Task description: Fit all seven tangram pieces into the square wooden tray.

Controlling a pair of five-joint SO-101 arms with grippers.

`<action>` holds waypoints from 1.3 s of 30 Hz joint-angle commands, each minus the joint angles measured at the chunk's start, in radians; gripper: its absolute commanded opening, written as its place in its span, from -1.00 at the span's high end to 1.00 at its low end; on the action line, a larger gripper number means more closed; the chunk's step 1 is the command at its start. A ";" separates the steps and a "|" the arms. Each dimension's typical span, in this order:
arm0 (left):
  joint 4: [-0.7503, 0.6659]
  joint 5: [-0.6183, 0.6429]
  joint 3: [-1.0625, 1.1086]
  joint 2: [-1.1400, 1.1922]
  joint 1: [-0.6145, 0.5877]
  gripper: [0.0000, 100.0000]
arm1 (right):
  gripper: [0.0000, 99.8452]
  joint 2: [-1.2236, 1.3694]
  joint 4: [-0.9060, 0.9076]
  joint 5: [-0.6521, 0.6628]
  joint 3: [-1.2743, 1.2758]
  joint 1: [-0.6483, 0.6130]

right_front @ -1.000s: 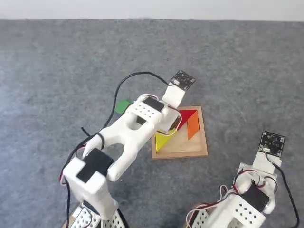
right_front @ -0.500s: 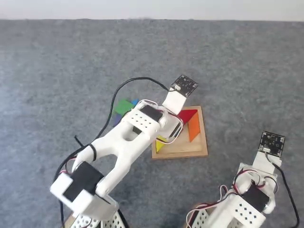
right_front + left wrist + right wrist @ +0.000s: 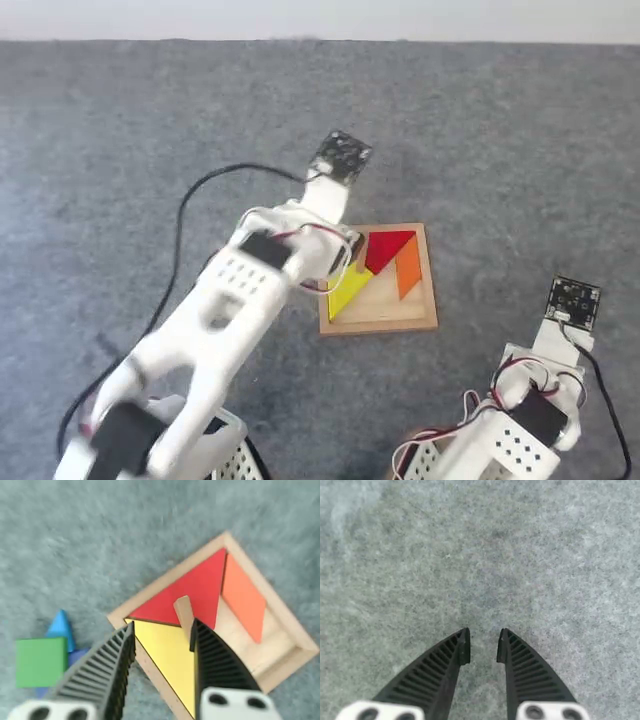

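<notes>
Spread and empty, the left end effector (image 3: pixel 163 625) hangs over the tray (image 3: pixel 165 582) holding the red triangle (image 3: pixel 200 587), yellow triangle (image 3: pixel 167 655) and orange piece (image 3: pixel 243 597), probably free to fetch the green square (image 3: pixel 40 661) beside it, while the right end effector (image 3: pixel 483 632) rests slightly parted, gripping nothing.

**Backdrop: grey felt surface, pale band at the far edge**

We see one surface throughout: a grey, felt-like covering (image 3: pixel 500 130) with a fibrous nap, lighter and darker patches mixed. In the high view it runs from side to side and ends at a straight far edge. Beyond that edge we see a pale, plain strip (image 3: pixel 320 18); we can't tell whether it's wall or floor. Light is soft and even, and shadows on the covering are faint and diffuse. Both wrist views show the same grey nap up close.
</notes>
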 commanded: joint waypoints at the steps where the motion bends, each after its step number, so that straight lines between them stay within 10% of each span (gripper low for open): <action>1: -0.097 0.012 0.097 -0.210 -0.028 0.65 | 0.77 -0.016 0.002 0.011 0.018 -0.012; 15: -0.140 0.018 -0.124 0.311 -0.026 0.65 | 0.77 -0.016 0.005 0.011 0.018 -0.012; 39: -0.124 0.012 -0.051 0.255 0.043 0.65 | 0.77 -0.016 0.002 0.011 0.018 -0.012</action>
